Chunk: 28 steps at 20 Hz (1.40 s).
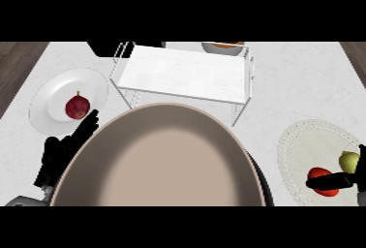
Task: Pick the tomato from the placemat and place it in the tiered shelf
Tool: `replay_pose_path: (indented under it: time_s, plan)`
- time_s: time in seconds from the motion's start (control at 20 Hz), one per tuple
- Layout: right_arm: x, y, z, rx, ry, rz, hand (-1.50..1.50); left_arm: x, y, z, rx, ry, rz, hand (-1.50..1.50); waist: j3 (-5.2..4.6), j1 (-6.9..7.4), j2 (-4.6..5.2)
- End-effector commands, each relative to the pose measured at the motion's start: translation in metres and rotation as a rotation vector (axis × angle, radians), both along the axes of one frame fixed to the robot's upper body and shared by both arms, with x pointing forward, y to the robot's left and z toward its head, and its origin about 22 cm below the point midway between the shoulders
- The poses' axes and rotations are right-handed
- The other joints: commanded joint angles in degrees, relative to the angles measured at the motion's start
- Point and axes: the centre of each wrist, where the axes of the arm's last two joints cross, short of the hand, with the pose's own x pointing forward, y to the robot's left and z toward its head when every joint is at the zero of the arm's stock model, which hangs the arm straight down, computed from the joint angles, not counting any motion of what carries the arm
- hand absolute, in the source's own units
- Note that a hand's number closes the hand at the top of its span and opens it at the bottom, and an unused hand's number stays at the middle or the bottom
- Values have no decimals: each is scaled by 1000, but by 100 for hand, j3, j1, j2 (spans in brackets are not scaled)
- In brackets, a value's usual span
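The red tomato [321, 173] lies on the round white placemat [304, 145] at the right, next to a yellow-green fruit [348, 160]. My right hand [359, 167] comes in at the right edge. Its thumb stretches left across the tomato, and its fingers stand straight beside the yellow-green fruit. The white wire tiered shelf [186, 72] stands at the back centre with nothing on its top tier. My left hand [61, 150] rests at the lower left with fingers up, partly hidden behind a large beige dish [157, 164].
The large beige dish fills the middle foreground and hides the counter there. A white plate [53, 104] at the left holds a dark red fruit [77, 106]. A bowl [225, 47] and a black object [107, 48] stand behind the shelf.
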Motion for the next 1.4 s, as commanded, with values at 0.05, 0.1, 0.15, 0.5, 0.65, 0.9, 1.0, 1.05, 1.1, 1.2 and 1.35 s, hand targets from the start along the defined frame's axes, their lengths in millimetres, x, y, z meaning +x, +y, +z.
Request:
replay_pose_path:
  time_s: [0.05,0.1,0.15,0.5,0.65,0.9,1.0,1.05,1.1,1.2,1.35]
  plan:
    - [16,19,-13,-38,167,-163,-150,-10,-20,-19,-10,48,-4,0,-53,-124,21]
    - [18,11,-10,-59,182,-175,-150,-6,-19,-15,-28,50,0,0,-56,-159,20]
    - [18,14,-25,-75,200,-191,-150,0,-14,-18,-20,28,24,0,-49,-167,41]
    - [29,30,-29,-83,234,-169,-150,-11,-19,-21,-17,62,-3,0,-50,-183,5]
    - [31,31,-29,-88,252,-168,-150,-10,-7,-33,-20,61,29,0,-52,-231,9]
    - [31,36,-38,-83,283,-179,-150,6,-17,-21,-17,32,12,0,-45,-257,0]
    - [40,40,-33,-94,280,-167,-150,-6,-8,-38,-22,51,17,0,-48,-214,3]
    - [29,20,-37,-109,286,-189,-150,1,-11,-27,-18,54,27,0,-39,-246,-6]
    - [37,28,-41,-99,298,-183,-150,-4,-9,-39,-20,47,24,0,-41,-217,5]
    - [31,26,-42,-94,308,-185,-150,-3,-12,-30,-30,54,17,0,-38,-225,-10]
    - [26,15,-54,-77,331,-191,-150,-14,-6,-34,-9,59,26,0,-36,-203,-13]
